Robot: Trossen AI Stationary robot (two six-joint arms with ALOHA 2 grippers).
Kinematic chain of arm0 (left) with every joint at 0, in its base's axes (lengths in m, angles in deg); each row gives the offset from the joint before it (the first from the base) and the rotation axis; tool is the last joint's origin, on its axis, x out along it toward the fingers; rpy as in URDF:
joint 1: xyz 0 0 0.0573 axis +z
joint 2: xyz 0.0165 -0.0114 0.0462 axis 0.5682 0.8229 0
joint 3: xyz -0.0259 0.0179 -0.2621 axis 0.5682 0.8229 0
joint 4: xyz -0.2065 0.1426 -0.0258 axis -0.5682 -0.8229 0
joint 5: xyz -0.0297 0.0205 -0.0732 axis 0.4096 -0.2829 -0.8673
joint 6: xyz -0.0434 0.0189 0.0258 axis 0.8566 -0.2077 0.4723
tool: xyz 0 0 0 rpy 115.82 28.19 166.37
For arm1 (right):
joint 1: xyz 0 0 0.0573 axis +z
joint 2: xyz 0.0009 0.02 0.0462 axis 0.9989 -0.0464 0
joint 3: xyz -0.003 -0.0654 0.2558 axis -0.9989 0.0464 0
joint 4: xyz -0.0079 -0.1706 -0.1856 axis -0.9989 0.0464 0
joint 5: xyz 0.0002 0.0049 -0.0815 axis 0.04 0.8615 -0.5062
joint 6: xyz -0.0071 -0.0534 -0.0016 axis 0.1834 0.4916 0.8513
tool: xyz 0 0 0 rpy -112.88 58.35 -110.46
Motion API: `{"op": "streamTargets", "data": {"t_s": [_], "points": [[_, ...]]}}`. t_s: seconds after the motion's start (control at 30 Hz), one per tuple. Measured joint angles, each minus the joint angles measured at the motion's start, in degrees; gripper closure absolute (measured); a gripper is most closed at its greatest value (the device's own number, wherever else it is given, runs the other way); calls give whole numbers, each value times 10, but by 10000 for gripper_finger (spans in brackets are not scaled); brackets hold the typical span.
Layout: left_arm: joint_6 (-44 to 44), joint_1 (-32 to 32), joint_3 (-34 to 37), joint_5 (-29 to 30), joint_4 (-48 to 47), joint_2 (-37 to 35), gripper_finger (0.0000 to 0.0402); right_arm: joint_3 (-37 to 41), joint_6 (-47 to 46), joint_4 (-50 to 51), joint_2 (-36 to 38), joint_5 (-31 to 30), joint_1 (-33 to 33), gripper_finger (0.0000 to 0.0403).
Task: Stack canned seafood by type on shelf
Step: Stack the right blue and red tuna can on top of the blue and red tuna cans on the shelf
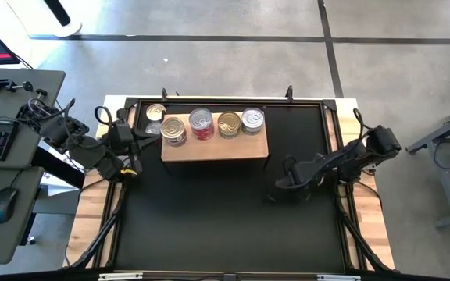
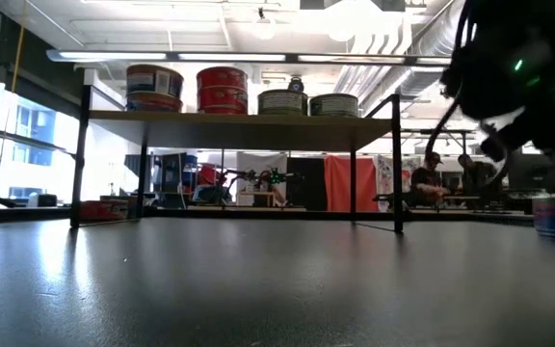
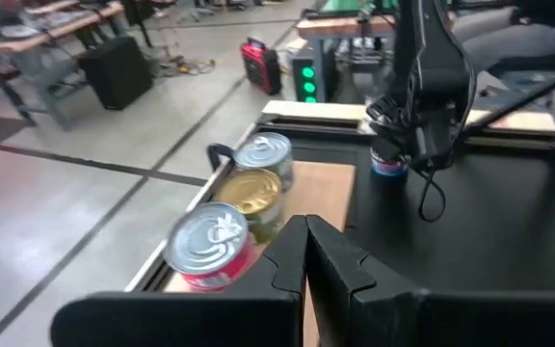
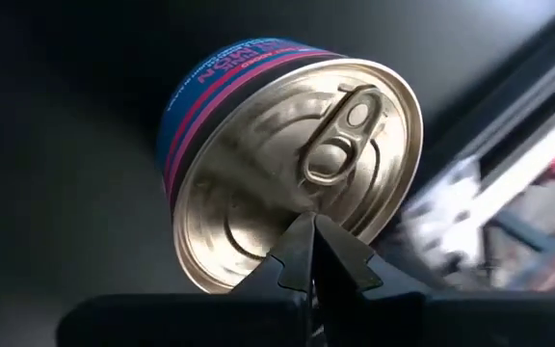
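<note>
The wooden shelf (image 1: 213, 148) stands at the table's far middle with canned seafood in a row on top: a blue-labelled stack (image 1: 173, 129), red (image 1: 201, 122), gold (image 1: 229, 123) and silver (image 1: 252, 119). Two more tins (image 1: 155, 114) rest on the black mat left of the shelf. A blue-and-pink tin with a gold pull-tab lid (image 4: 292, 159) sits upright on the mat right of the shelf. My right gripper (image 4: 311, 226) is shut, its tips over the near rim of that lid. My left gripper (image 3: 304, 231) hovers shut, high at the shelf's left end. My right gripper points steeply down with its shut fingertips (image 4: 297, 253) at the near rim of the gold lid (image 4: 258, 246). The wrist view looks along the fingers, so I cannot tell whether they touch the tin. The tin stands flat on the mat.
A black frame rail (image 1: 336, 133) borders the mat; pale wooden strips lie outside it. Open mat (image 1: 225, 226) stretches toward the near edge. A desk with keyboard and mouse (image 1: 2, 203) stands left of the table. People sit at benches far behind (image 2: 432, 178).
</note>
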Motion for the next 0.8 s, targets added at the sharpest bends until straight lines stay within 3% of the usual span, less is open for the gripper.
{"op": "streamTargets", "data": {"t_s": [0.23,0.53,0.8], "points": [[-14,0,0,-71,34,43,402,-79,-74,-62,-1,39,80,403],[-69,0,0,-188,168,186,402,-131,-100,-320,-30,6,127,403],[44,-4,0,-317,221,320,402,-220,-16,-495,-147,-40,146,403]]}}
